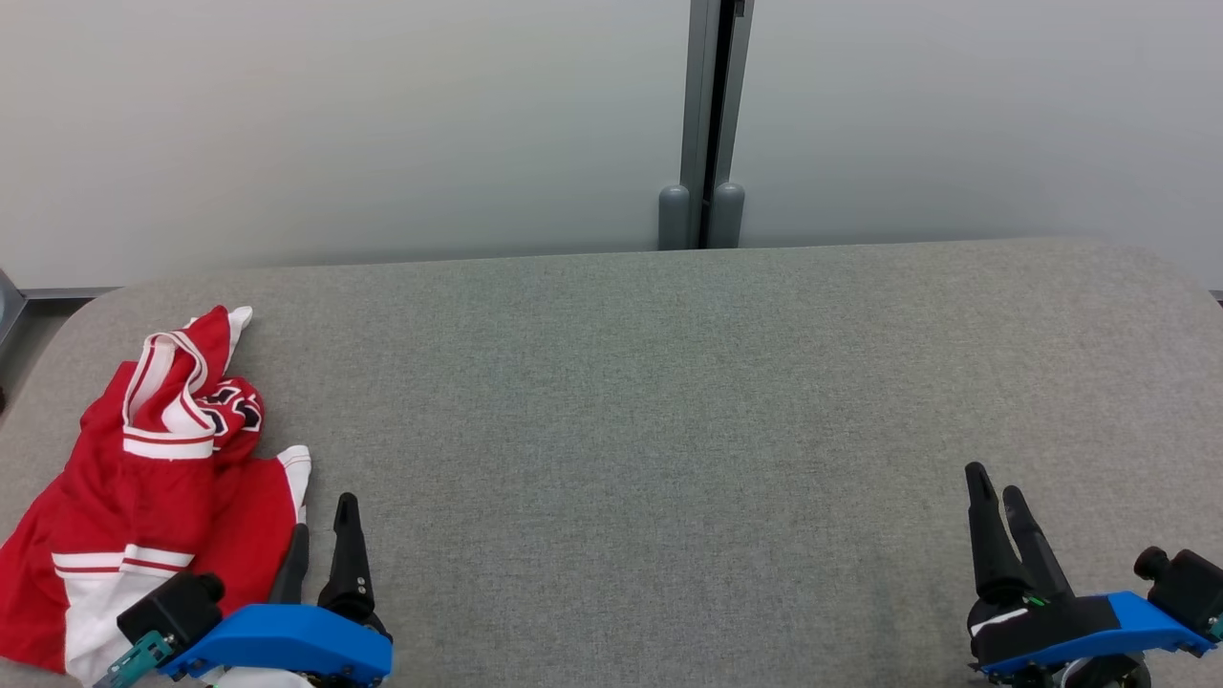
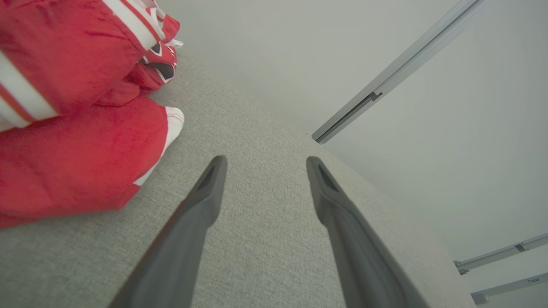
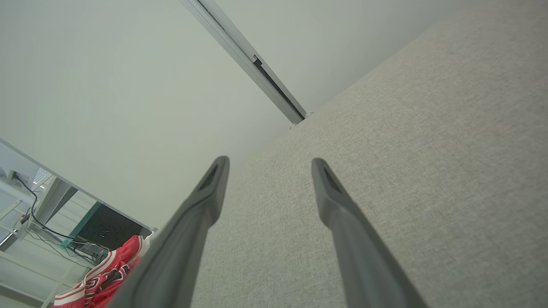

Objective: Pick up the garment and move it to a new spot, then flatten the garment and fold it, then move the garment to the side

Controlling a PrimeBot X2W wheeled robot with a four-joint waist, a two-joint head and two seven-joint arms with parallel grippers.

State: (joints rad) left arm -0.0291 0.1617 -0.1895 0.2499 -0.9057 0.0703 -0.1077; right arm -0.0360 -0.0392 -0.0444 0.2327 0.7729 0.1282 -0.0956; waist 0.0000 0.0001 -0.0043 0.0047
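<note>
A crumpled red garment (image 1: 158, 478) with white stripes and dark lettering lies bunched at the left end of the grey table (image 1: 669, 401). My left gripper (image 1: 325, 521) stands open at the lower left, just right of the garment's edge, with nothing between its fingers. The left wrist view has the red cloth (image 2: 72, 128) to the left of the open gripper (image 2: 265, 164). My right gripper (image 1: 994, 483) rests open over bare table at the lower right, far from the garment. In the right wrist view the garment (image 3: 107, 278) sits small at the far end.
A pale wall runs behind the table, with a grey vertical post (image 1: 707, 124) at its middle. The table's corners are rounded. Beyond the left end are a floor and some cables (image 3: 38, 222).
</note>
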